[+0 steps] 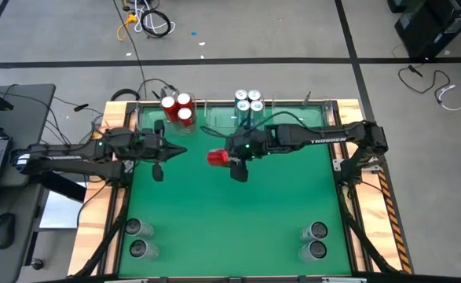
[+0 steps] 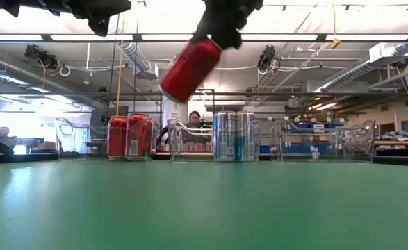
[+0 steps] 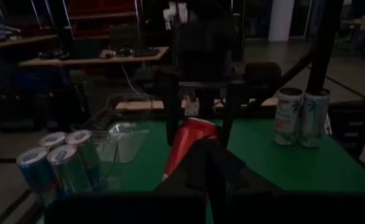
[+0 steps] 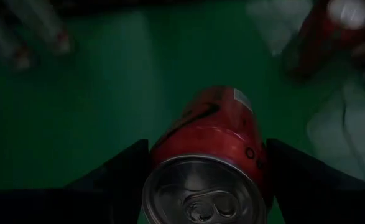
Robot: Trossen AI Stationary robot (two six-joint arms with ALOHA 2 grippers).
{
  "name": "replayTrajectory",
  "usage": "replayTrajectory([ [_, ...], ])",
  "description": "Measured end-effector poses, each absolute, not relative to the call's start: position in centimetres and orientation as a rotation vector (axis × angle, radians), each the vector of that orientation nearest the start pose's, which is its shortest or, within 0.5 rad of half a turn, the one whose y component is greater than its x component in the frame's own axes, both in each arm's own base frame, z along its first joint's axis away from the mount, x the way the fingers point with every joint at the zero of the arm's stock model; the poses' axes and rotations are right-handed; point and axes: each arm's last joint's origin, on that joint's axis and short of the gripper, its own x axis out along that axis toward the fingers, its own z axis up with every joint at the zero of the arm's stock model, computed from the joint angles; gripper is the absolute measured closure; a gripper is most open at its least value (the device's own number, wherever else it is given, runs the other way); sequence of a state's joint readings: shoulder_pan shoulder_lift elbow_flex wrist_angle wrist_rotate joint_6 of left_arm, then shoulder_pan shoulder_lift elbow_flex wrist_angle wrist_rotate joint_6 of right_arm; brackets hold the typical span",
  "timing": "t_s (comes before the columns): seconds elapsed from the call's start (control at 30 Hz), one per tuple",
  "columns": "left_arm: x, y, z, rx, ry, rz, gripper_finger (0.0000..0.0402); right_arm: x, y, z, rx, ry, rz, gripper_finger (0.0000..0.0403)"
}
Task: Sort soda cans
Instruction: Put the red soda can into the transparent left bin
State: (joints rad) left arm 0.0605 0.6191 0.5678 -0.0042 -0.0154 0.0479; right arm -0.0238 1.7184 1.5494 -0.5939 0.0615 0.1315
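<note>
My right gripper [image 1: 221, 158] holds a red soda can [image 2: 190, 69] in the air over the middle of the green table [image 1: 293, 196]. My left gripper [image 1: 180, 149] hangs shut and empty just left of it. Three red cans [image 1: 179, 108] stand in a clear bin at the far edge. Light blue-and-white cans [image 1: 248, 102] stand in the bin to their right. Two whitish cans with dark tops stand at the near left and two more [image 1: 316, 240] at the near right. My right gripper pinches the red can's round wall near its top end [image 4: 170, 149] between the two fingers [image 4: 117, 171]. The silvery top [image 4: 201, 193] faces back toward the wrist, so the can lies along the fingers. They slant down from the table's right. The can hangs tilted, clear of the table.
A third clear bin [image 2: 322, 142] stands at the far right edge. Wooden rails [image 1: 375, 212] border the table. The green surface between the can groups is free. A person [image 2: 194, 119] sits in the room beyond the far edge.
</note>
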Motion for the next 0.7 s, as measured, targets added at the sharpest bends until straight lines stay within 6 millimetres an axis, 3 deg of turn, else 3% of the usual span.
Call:
replayTrajectory([
  [0.17, 14.1, 0.9, 30.3, 0.050, 0.032, 0.078, 0.0400, 38.5, -1.6, 35.2, 0.061, 0.621, -0.141, 0.0128],
  [0.37, 13.4, 0.9, 31.1, 0.051, 0.025, 0.090, 0.0400, 38.3, -3.2, 38.2, 0.037, 0.538, -0.173, 0.0128],
  [0.47, 13.2, 0.9, 31.4, 0.063, 0.039, 0.108, 0.0400, 38.5, -4.0, 39.2, 0.025, 0.513, -0.187, 0.0128],
  [0.7, 12.8, 1.1, 31.9, 0.071, 0.060, 0.131, 0.0400, 42.0, -4.9, 38.8, -0.005, 0.563, -0.145, 0.0128],
])
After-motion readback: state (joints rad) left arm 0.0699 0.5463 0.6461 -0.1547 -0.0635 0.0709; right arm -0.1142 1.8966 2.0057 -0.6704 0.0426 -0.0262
